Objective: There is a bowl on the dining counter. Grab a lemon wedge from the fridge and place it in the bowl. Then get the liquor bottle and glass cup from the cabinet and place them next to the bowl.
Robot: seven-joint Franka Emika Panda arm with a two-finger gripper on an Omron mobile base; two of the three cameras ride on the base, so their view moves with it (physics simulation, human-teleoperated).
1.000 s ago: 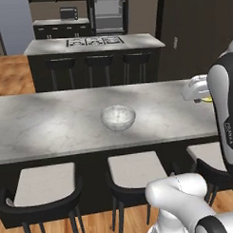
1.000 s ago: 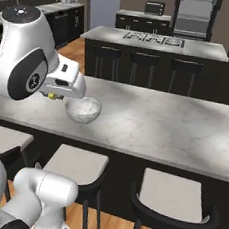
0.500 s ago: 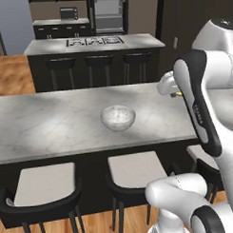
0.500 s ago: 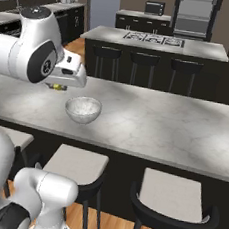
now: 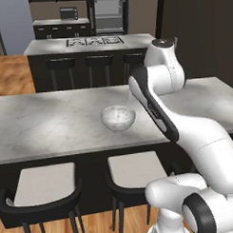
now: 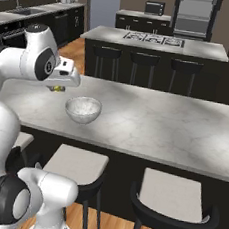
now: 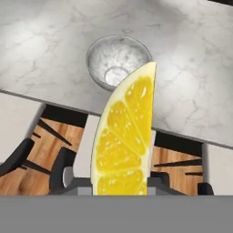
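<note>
Overhead, the end effector (image 6: 56, 88) grips the lemon wedge (image 7: 124, 136); the bowl (image 7: 118, 63) sits at 12 o'clock on the counter (image 7: 191, 68).

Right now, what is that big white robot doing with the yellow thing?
The robot arm is carrying a lemon wedge in its gripper, pinched between its two fingers. It is holding the wedge up in the air beside the bowl, which sits on the dining counter. The bowl looks empty, so the lemon has not been dropped in yet. From the camera on the hand, the bowl lies a little ahead of the wedge, so the arm probably needs to move over it before letting go.
</note>
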